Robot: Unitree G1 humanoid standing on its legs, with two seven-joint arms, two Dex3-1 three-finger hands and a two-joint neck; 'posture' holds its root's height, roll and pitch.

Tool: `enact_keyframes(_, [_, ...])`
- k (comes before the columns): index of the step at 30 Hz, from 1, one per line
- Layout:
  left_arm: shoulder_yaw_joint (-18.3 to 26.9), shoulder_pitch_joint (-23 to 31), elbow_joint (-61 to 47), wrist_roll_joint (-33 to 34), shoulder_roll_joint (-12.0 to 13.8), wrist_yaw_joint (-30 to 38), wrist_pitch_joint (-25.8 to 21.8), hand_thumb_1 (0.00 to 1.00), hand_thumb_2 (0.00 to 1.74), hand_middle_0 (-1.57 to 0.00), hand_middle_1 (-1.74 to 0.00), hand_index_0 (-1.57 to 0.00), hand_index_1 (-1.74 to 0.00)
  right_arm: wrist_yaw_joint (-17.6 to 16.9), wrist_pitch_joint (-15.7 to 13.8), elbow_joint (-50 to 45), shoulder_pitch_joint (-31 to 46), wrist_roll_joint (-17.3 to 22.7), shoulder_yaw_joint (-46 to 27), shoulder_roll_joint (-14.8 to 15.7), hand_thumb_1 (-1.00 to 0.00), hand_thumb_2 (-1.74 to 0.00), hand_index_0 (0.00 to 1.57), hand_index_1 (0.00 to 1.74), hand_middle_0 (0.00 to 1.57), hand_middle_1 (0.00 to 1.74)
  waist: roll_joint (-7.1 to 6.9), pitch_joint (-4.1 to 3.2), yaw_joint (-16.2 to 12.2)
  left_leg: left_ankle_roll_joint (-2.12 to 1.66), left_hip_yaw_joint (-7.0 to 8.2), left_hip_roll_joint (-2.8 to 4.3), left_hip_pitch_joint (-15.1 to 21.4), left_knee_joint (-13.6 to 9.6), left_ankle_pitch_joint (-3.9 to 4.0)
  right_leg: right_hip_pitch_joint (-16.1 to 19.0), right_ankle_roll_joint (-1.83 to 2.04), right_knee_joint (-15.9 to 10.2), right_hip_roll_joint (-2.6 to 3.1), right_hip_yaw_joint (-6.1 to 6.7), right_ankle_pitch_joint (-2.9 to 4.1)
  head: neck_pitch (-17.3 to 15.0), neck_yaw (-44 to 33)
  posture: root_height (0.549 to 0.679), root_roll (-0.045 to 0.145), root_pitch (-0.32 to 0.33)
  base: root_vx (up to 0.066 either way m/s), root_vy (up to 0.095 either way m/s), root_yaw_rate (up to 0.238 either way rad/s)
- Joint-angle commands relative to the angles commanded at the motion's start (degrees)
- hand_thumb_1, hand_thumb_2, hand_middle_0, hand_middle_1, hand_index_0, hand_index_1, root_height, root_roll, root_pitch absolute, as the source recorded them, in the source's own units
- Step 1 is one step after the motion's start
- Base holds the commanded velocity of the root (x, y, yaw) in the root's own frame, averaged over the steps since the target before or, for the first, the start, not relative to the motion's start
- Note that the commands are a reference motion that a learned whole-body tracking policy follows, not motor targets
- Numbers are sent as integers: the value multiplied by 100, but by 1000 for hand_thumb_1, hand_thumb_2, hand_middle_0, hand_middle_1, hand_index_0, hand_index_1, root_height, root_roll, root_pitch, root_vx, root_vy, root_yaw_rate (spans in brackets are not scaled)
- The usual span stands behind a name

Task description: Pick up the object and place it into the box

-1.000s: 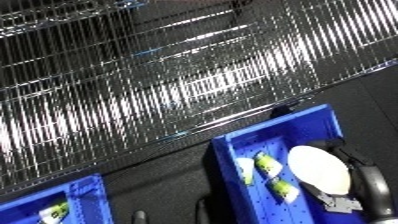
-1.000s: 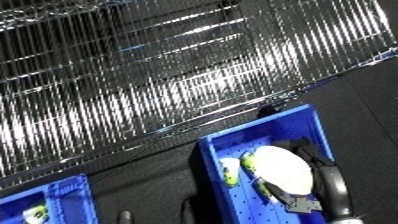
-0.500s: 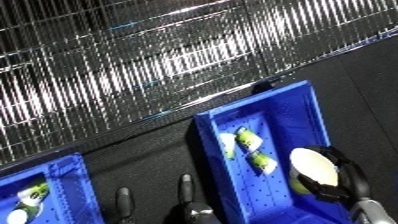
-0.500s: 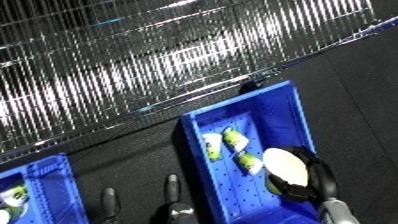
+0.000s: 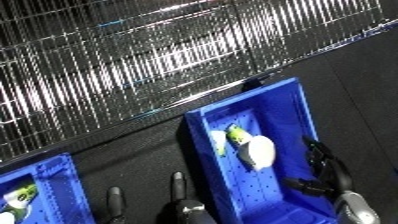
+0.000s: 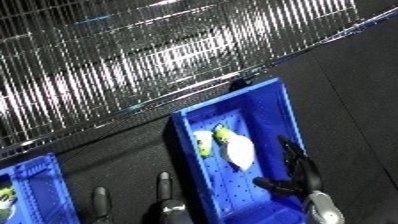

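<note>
A white oval object [image 5: 258, 153] lies inside the right blue bin [image 5: 289, 102], beside two small yellow-green items [image 5: 236, 134]. My right hand [image 5: 325, 167] is over the same bin, just right of the white object and apart from it. It is open, with straight fingers and the thumb spread, and holds nothing. My left hand [image 5: 180, 192] comes up from the lower edge left of that bin, fingers straight and open over the dark surface.
A second blue bin [image 5: 60, 172] sits at the lower left with a yellow-green item [image 5: 21, 196] in it. A shiny wire mesh rack [image 5: 160, 55] fills the upper part of the view. Dark surface [image 5: 133, 155] lies between the bins.
The white object was held in my right hand over the bin; now it lies in the bin and the hand is open beside it. The view has also shifted, showing more of my left hand.
</note>
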Motion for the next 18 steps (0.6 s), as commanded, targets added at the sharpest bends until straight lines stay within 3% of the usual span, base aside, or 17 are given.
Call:
enact_keyframes(12, [68,-73,51,189,67,-21,195,0,0,0,0,0,0,606,86,-342,-131,-709,571,145,0,0,0,0,0,0,-127,0,128,-11,-89,14,6,36,26,69,-6,65,25,-64,-55,93,-555,653,63,62,-10,-15,63])
enact_keyframes(16, [94,-166,127,249,66,-47,231,0,0,0,0,0,0,678,226,-533,-308,-714,774,202,0,0,0,0,0,0,-174,0,176,-26,-111,39,18,27,58,102,-8,69,30,-88,-77,119,-935,653,60,58,-6,-20,57])
enact_keyframes(18, [100,-229,157,266,67,-51,238,0,0,0,0,0,0,550,227,-573,-397,-848,854,237,0,0,0,0,0,0,-192,0,196,-36,-121,53,17,16,83,113,-2,60,28,-102,-78,146,-1142,653,59,57,-9,-20,74])
